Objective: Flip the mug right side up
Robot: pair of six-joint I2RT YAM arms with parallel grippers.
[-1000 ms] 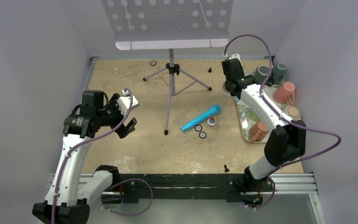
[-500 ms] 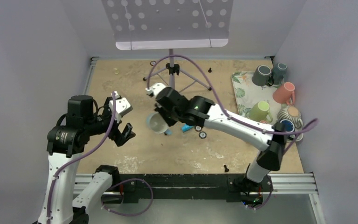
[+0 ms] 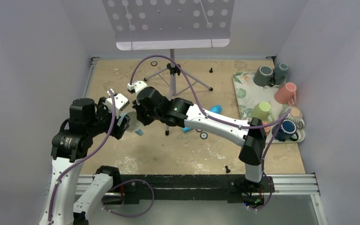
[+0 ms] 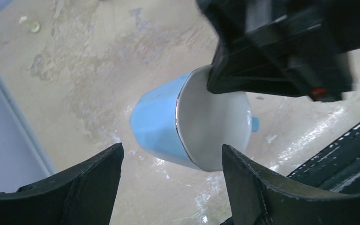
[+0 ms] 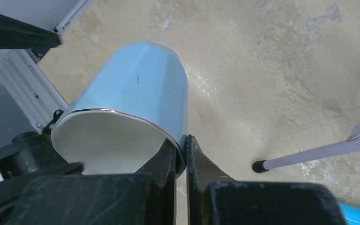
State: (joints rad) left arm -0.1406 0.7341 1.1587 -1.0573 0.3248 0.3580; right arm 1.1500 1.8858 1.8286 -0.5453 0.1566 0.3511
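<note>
1. the left gripper (image 4: 171,150) is spread wide, its fingers (image 4: 89,178) on either side of the light blue mug (image 4: 159,122) with a gap to it, gripping nothing
2. the light blue mug (image 3: 133,123) hangs tipped over above the left part of the table (image 3: 192,150), white inside facing the left wrist camera
3. the right gripper (image 5: 183,145), reaching across from the right, is pinched tight on the mug's rim, one finger inside and one outside
4. further right are a music stand (image 3: 171,70) and a tray (image 3: 243,93) of mugs
</note>
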